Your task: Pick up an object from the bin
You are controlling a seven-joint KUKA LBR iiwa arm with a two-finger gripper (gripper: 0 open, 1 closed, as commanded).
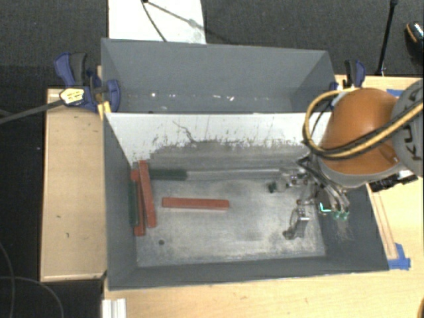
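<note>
Camera view: tool (pixel 310 218) noted at 4 o'clock, spread or closed cannot be told. Flat red bar (pixel 195 204) at centre is judged stiff and light, best taken mid-length across its width.

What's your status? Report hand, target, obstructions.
Hand low at right of bin, over bare floor. Nearest thing: red bar lying flat mid-floor, to its left. Red and green bars against left wall. Nothing between hand and red bar.

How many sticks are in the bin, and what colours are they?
Red-brown sticks: 3 (one in the middle, two close together on the left)
Dark green sticks: 2 (one along the back, one against the left wall)
Total: 5, though the tight pile on the left may hide another.
</note>
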